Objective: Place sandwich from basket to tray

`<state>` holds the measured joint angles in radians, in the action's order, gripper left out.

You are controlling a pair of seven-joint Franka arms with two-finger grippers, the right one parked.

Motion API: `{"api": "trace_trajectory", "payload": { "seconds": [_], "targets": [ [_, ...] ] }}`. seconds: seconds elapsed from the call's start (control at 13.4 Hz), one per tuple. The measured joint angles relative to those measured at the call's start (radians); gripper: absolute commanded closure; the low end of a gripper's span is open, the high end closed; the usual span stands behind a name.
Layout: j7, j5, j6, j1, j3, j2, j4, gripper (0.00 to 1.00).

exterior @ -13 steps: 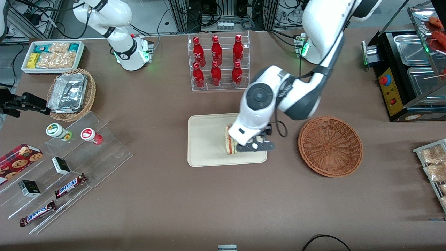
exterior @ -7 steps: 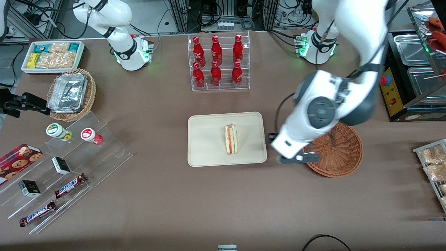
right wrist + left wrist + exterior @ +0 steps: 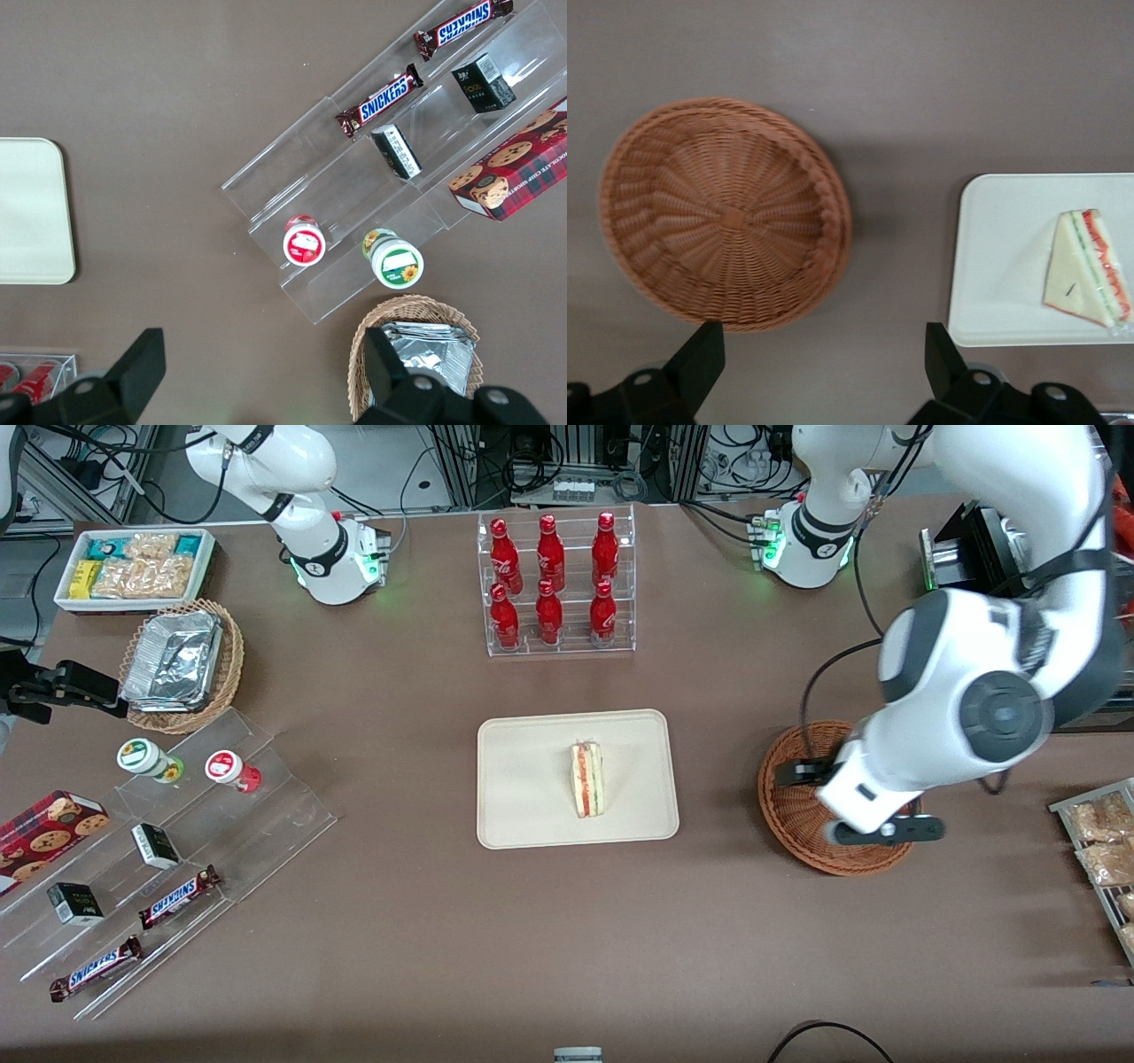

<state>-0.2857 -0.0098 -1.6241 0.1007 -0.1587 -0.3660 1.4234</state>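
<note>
Front view: sandwich (image 3: 587, 780) lies on the tray (image 3: 523, 779), cut edge with red and green layers facing up.
Tray: sits on the brown worktop (image 3: 443, 921), nearer the camera than the rack of red bottles (image 3: 554, 584).
Basket (image 3: 793, 815): on the worktop beside the tray, toward the working arm's end — apart from it, nothing seen inside.
End effector (image 3: 883, 832): hangs above the basket, partly covering it.
Left wrist view: basket (image 3: 722, 212) and tray (image 3: 1010, 257) both in sight, with the sandwich (image 3: 1085, 266) flat on the tray.
Fingers (image 3: 700, 354): spread wide apart, holding nothing — bare worktop shows between them.
</note>
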Motion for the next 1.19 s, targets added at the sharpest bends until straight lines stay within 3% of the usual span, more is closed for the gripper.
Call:
{"api": "trace_trajectory", "payload": {
  "seconds": [0.6,1.19],
  "targets": [
    [0.096,0.0,0.023,-0.124,0.001,0.277,0.262,0.0],
    [0.121,0.042,0.089,-0.109,0.035,0.387,0.289,0.0]
  ]
}}
